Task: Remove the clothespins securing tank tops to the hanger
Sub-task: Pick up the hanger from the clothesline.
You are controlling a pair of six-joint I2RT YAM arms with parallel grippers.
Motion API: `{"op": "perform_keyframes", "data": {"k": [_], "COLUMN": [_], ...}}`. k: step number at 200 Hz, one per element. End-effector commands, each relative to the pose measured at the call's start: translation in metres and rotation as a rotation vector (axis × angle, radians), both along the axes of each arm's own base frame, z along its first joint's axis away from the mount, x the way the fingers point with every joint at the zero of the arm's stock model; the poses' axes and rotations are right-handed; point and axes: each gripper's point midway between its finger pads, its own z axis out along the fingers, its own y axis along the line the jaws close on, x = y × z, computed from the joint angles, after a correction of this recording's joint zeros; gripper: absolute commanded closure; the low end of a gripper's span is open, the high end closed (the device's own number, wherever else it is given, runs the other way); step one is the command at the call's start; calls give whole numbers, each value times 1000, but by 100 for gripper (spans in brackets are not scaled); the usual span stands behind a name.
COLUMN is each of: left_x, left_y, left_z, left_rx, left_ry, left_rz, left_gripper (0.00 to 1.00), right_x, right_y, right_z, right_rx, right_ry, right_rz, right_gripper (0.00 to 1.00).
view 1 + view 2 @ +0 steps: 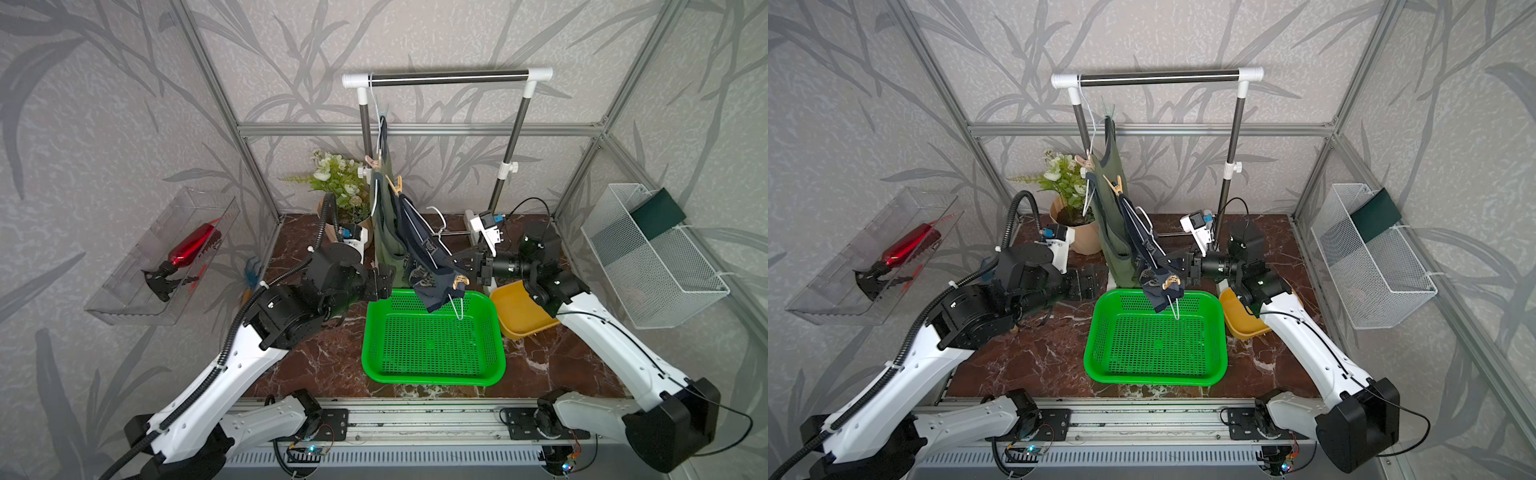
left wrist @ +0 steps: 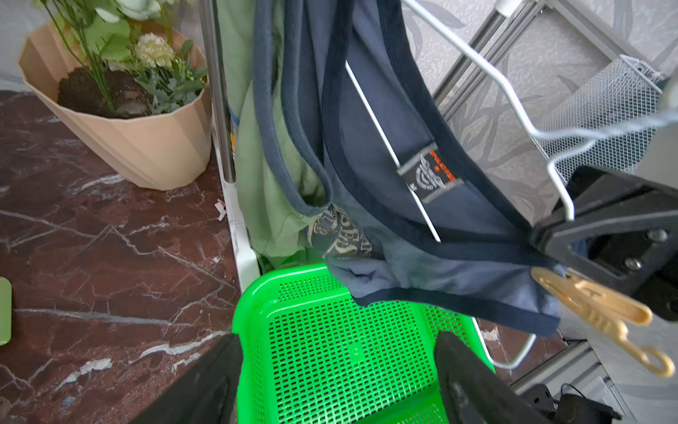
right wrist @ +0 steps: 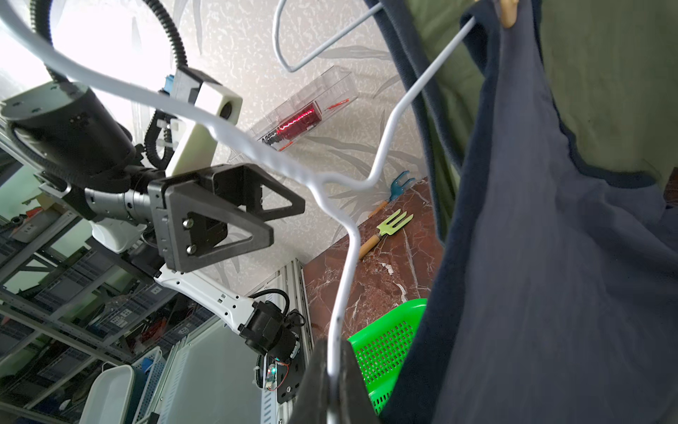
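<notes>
Right gripper [image 1: 455, 261] clamped tight on the white wire hanger [image 3: 345, 264]. The wire runs straight in btwn its fingers, and it holds that hanger's near end up over the far edge of the green basket [image 1: 434, 379]. Left gripper [image 1: 385, 283] wide open, nothing in it, hovering just left of the hanging cloth by the basket's far-left corner.

Pin count: three in both top views, all clipped on. Low tan clothespin [image 2: 594, 304] sits on the near corner of the navy tank top [image 1: 419, 253], just beside the right gripper's fingers. Second tan clothespin [image 1: 395, 184] is higher and farther back, where navy meets the olive tank top [image 1: 384, 224]. Peach clothespin [image 1: 371, 161] is higher again, at the olive top's edge by the left upright of the rack [image 1: 449, 76]. Poss. a fourth, a pale greenish bit [image 1: 1108, 109] at the very top of the strap, but too small to call.

Score so far, as I read it: nothing visibly off. Basket empty, no loose pin on the table [image 1: 324, 357] that I can see. Yellow tray [image 1: 519, 320] on the right is half hidden behind the right arm, so can't say what's in it.

Left to do, prob.: the lot. Looks like a brace-and-pluck set-up: right steadies the hanger, the open left is free to go for the low tan pin first, then the two up top
</notes>
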Motion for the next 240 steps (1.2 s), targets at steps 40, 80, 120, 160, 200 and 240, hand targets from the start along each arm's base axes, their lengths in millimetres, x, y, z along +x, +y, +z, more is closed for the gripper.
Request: {"op": "perform_keyframes", "data": {"k": [40,80,120,160,200,240], "left_x": [23,32,36,39,45,48], "left_y": [-1,-17,-34,-37,-43,-44], "left_z": [62,61,64,63,42,32], "left_rx": [22,27,-78,-125,-164,-196], "left_ry": [-185,-170,-162,-128,-82,-69], "left_rz": [34,0,-18,7,37,62], "left_gripper": [15,8,7,7,10,14], "right_x": [-43,-67,-73,-80,-80,-87], "right_y": [-20,-29,-25,-7,4,14], "right_z": [2,-3,-9,-18,-18,-12], "right_rx": [-65,-89,-44,-31,-33,-18], "right_ry": [-90,-78,-39,-27,-47,-78], "right_rz": [1,22,49,93,95,108], "right_gripper": [100,100,100,100,100,100]}}
